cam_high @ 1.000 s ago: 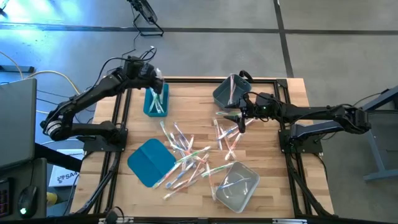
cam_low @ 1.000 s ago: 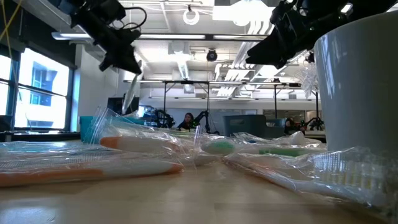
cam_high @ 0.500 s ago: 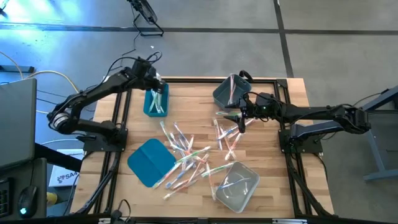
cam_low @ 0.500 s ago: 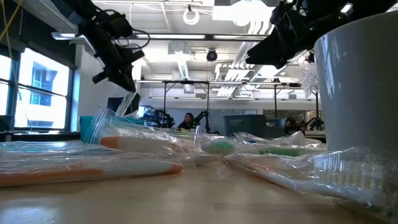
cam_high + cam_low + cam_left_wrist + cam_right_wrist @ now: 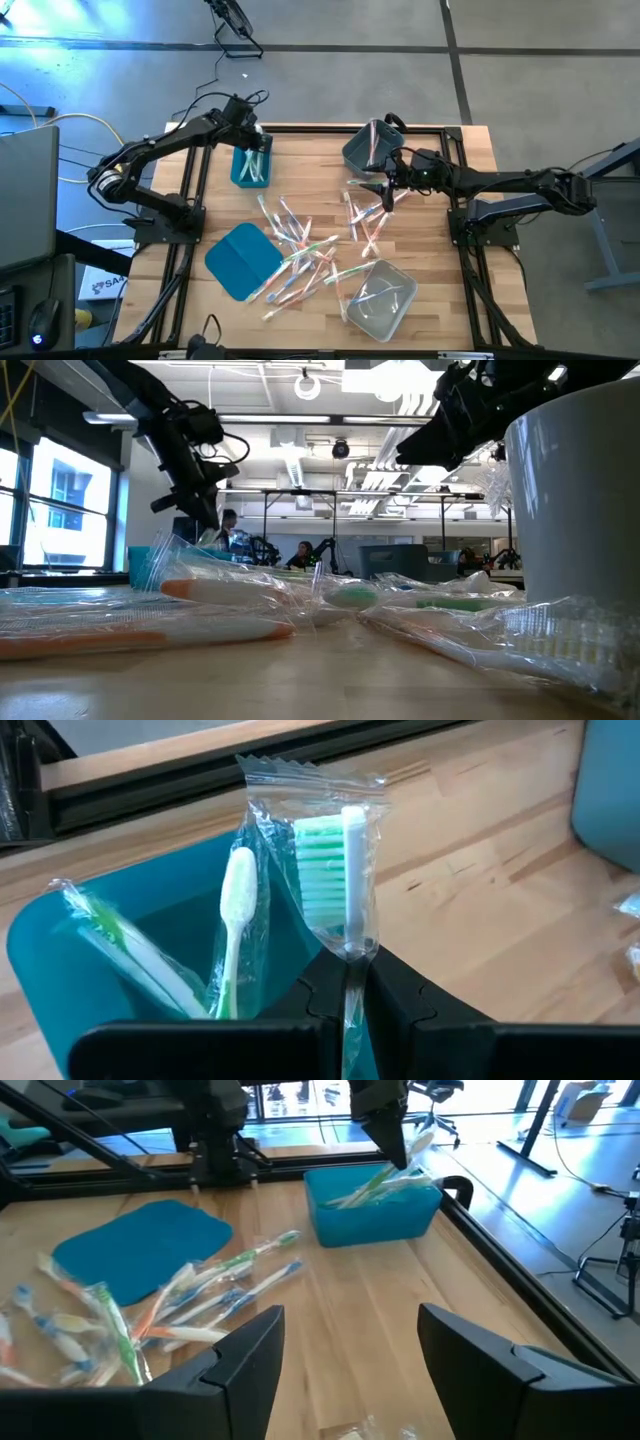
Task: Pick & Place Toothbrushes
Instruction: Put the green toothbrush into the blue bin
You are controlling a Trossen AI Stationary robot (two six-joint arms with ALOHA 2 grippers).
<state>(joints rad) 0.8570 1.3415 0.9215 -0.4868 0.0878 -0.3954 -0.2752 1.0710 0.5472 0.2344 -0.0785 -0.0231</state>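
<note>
Left wrist view shows the left pincer (image 5: 345,1005) clamped narrow on a wrapped green brush (image 5: 340,880), bristle end up, held right over the teal bin (image 5: 60,970). That bin already has 2 or so wrapped brushes (image 5: 235,920) leaning inside it. In the high view the left pincer (image 5: 250,135) sits above the bin (image 5: 250,165) at the far left of the bench (image 5: 440,250). The right pincer (image 5: 388,192) hangs wide and holds nothing, near the grey bin (image 5: 362,150), above a few loose brushes. The main pile (image 5: 300,250) lies mid-bench between the flat teal lid (image 5: 240,260) and a clear bin (image 5: 382,298).

The step in hand looks like the drop. To do it well, lower until the handle end is inside the bin walls, then let go; the crinkly wrapper may cling to a finger, so lift straight up afterwards. Aim for open space beside the leaning brushes so none tips out.
</note>
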